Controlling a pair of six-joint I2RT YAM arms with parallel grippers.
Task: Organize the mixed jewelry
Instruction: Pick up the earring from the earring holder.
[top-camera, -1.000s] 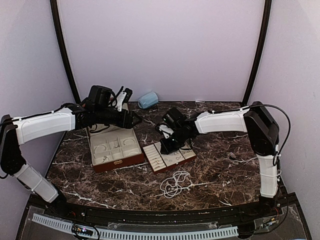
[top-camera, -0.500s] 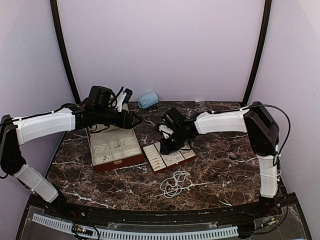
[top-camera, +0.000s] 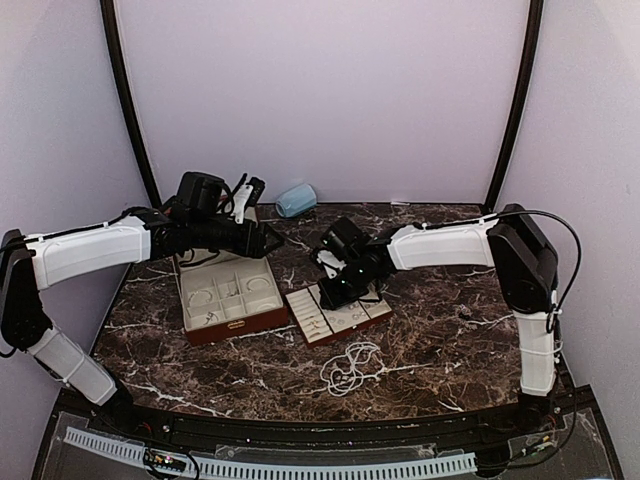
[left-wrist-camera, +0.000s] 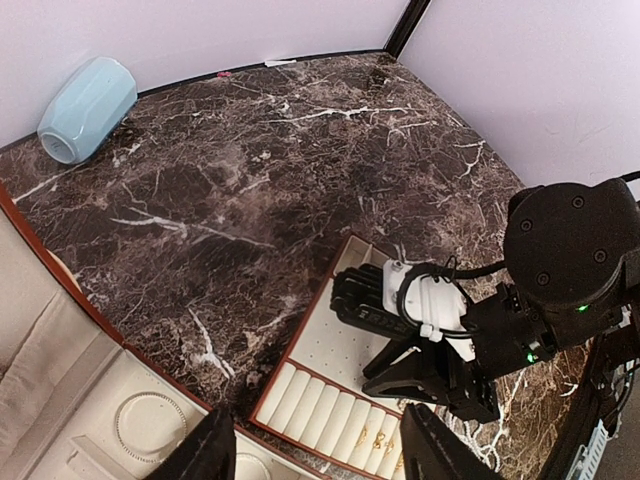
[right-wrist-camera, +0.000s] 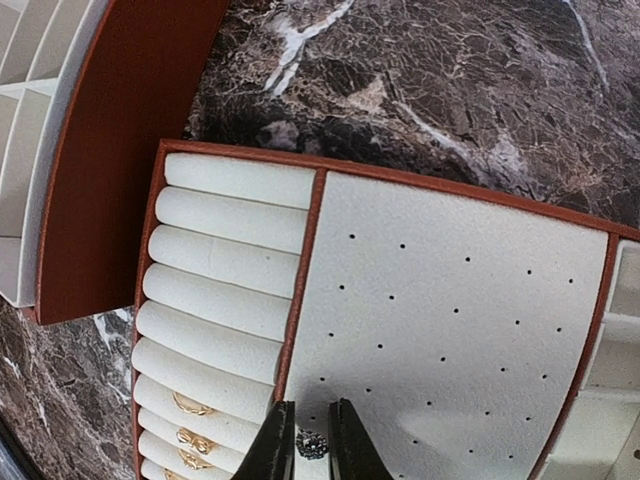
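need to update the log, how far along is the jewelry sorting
Partly done. Rings sit in the tray's rolls and a bangle lies in the case. Right now: the right fingers are slightly open around a small sparkly stud at the perforated pad. Still to do: the bead strand lies loose on the table.

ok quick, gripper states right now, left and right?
Left gripper: open, holding nothing.
Right gripper: slightly open around a small sparkly stud.
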